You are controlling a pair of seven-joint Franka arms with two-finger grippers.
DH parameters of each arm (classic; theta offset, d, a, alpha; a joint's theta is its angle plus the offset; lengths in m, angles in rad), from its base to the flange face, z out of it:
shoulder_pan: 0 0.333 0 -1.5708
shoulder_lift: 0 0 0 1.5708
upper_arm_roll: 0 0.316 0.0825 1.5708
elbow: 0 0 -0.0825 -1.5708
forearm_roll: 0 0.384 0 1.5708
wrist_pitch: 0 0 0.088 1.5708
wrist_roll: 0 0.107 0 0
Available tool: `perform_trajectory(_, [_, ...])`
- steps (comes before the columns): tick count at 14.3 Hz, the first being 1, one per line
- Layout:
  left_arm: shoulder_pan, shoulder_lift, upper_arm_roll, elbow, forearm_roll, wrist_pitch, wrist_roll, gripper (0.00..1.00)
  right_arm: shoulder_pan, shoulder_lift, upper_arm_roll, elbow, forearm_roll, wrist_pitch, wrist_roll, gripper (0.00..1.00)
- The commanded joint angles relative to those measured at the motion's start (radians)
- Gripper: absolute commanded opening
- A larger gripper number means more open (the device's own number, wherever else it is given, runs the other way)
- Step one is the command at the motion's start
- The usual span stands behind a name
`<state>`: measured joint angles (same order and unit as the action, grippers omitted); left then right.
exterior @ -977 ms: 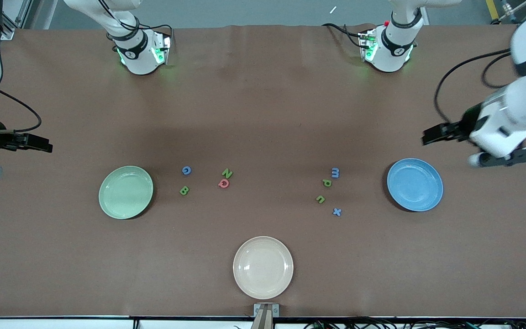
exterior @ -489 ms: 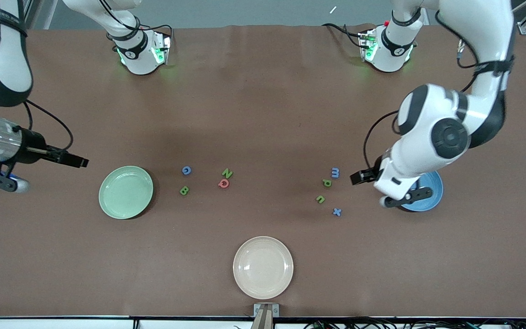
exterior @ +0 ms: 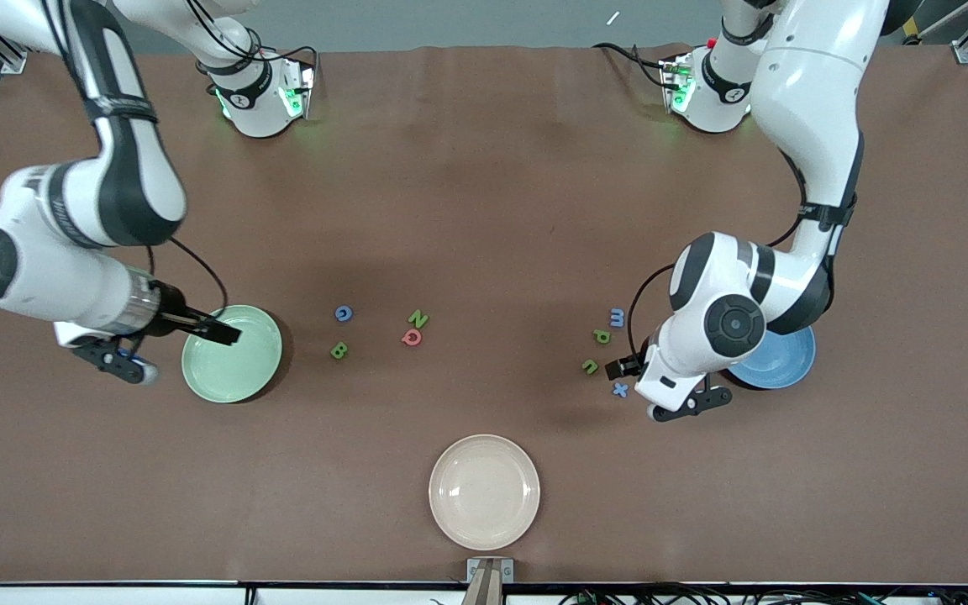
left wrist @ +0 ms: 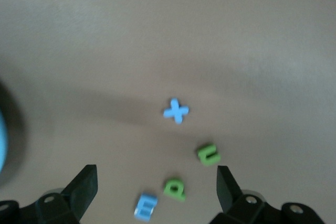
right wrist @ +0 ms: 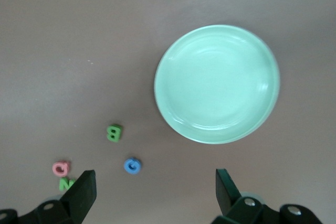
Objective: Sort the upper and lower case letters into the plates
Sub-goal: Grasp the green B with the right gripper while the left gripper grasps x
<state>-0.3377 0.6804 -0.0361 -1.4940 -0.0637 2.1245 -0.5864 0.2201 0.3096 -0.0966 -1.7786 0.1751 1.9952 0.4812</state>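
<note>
You're seeing pale green plate [exterior: 232, 357] lying flat, empty, toward right arm's end; blue plate [exterior: 778, 361] sitting toward left arm's end, partly hidden; letters [exterior: 379, 329] lying scattered between them.

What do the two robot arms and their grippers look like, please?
Both arms have glossy white shells with black joint bands and round black caps. A black cable loops along each forearm. The left gripper and right gripper are black with two fingers. Green lights glow at both bases.

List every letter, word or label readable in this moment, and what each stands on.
On the table, as loose letter pieces:
"C" blue
"B" green
"N" green
"Q" pink
"m" blue
"p" green
"u" green
"x" blue
The plates carry no text; markings on the arms are too small to read.
</note>
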Motion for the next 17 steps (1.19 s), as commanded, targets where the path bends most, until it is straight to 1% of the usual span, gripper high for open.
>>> perform_trajectory(1, [-0.014, 0.056, 0.002, 0.031, 0.045, 0.049, -0.033, 1.0, 0.073, -0.011, -0.008, -0.103, 0.007, 0.123, 0.1, 1.0])
perform_trajectory(5, [-0.017, 0.1, 0.001, 0.031, 0.058, 0.126, -0.07, 0.99, 0.157, 0.054, -0.009, -0.139, 0.004, 0.226, 0.256, 1.0])
perform_trajectory(7, [-0.026, 0.132, 0.001, 0.031, 0.056, 0.144, -0.07, 0.98, 0.185, 0.078, -0.008, -0.183, 0.004, 0.321, 0.304, 1.0])
perform_trajectory(9, [-0.041, 0.154, 0.005, 0.035, 0.055, 0.155, -0.07, 0.97, 0.2, 0.133, -0.008, -0.202, 0.004, 0.401, 0.321, 1.0])
perform_trajectory(12, [-0.041, 0.172, 0.005, 0.034, 0.053, 0.202, -0.069, 0.9, 0.223, 0.161, -0.008, -0.2, 0.006, 0.421, 0.352, 0.99])
perform_trajectory(15, [-0.04, 0.176, 0.007, 0.034, 0.054, 0.206, -0.067, 0.78, 0.245, 0.2, -0.008, -0.2, 0.006, 0.479, 0.378, 0.93])
perform_trajectory(17, [-0.037, 0.176, 0.007, 0.034, 0.056, 0.206, -0.062, 0.71, 0.257, 0.209, -0.008, -0.2, 0.007, 0.499, 0.379, 0.87])
